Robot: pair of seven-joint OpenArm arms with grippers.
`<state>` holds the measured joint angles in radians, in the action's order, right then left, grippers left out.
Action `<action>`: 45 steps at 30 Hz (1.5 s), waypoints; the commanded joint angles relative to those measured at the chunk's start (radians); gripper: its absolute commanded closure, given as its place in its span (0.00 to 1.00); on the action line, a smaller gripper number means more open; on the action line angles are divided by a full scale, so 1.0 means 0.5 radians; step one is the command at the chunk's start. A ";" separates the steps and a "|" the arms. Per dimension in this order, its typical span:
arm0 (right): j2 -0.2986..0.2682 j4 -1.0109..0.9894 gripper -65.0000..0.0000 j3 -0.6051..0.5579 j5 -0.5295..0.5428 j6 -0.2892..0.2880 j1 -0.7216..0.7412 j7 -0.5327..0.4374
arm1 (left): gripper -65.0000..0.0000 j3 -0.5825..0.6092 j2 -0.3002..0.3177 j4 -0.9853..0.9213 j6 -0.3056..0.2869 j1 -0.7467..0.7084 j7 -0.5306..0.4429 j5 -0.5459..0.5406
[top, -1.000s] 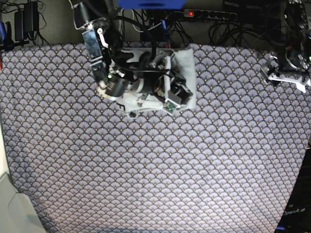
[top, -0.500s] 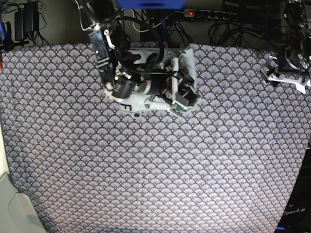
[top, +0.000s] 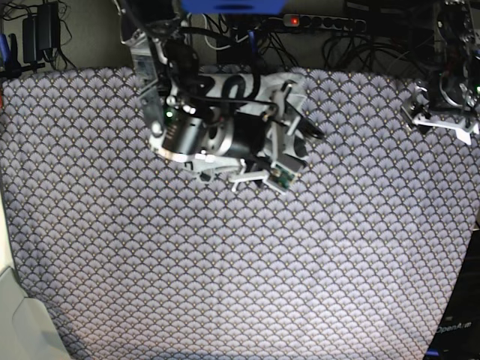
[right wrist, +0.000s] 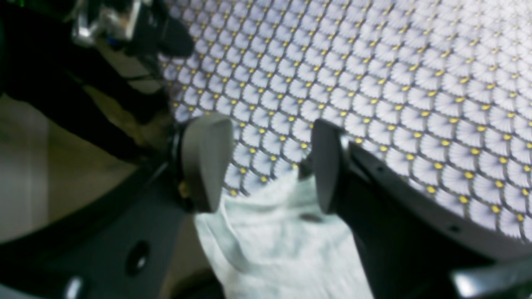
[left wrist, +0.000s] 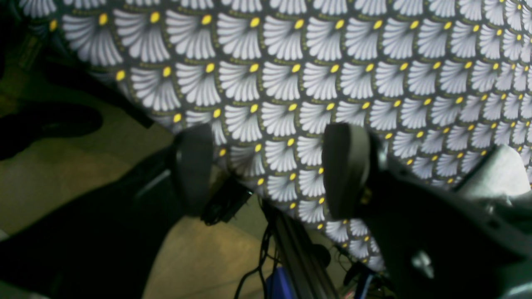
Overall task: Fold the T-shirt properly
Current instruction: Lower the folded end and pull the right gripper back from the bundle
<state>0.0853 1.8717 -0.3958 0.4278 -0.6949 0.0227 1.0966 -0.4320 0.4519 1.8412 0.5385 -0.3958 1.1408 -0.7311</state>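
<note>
The light grey T-shirt [top: 294, 82] lies folded small at the table's far edge, black lettering showing on its back part. It is mostly hidden under my right arm. My right gripper [top: 309, 132] hovers over the shirt's right edge, fingers pointing right. In the right wrist view the right gripper [right wrist: 266, 162] is open, and pale shirt cloth [right wrist: 270, 236] lies below and between the jaws, not pinched. My left gripper [top: 435, 112] is at the far right table edge. In the left wrist view the left gripper [left wrist: 270, 166] is open and empty over the tablecloth's edge.
The purple-grey scallop-patterned tablecloth [top: 240, 262] covers the table. A power strip [top: 315, 21] and cables lie behind the far edge. A pale object [top: 19, 322] sits at the near left corner. Floor and cables [left wrist: 249, 265] show past the table edge.
My right arm has risen higher over the shirt. Black lettering now shows on the shirt's back part. The left arm has not moved.
</note>
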 commanded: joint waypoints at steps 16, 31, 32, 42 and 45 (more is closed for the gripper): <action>-0.264 0.017 0.96 0.195 0.017 -0.007 -0.004 -0.010 | 0.40 0.215 -0.092 0.183 0.011 -0.032 -0.018 0.000; -0.098 -0.563 1.00 -0.063 0.011 -0.007 0.217 -0.142 | 0.40 0.209 -0.089 0.192 0.020 -0.137 -0.028 0.000; -0.098 -0.590 1.00 -0.063 0.011 -0.007 0.238 -0.142 | 0.40 0.209 -0.089 0.189 0.020 -0.137 -0.028 0.000; -0.086 -1.087 1.00 -0.063 0.011 -0.007 0.548 -0.347 | 0.40 0.224 -0.095 0.195 0.020 -0.137 -0.021 0.000; -0.083 -1.103 1.00 -0.063 0.011 -0.007 0.634 -0.335 | 0.40 0.227 -0.095 0.198 0.017 -0.158 -0.021 -0.009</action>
<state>0.0311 1.3018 -0.4286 0.4145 -0.6945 0.3145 0.9531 -0.3138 0.3931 1.9209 0.5461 -0.4683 1.1290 -0.7242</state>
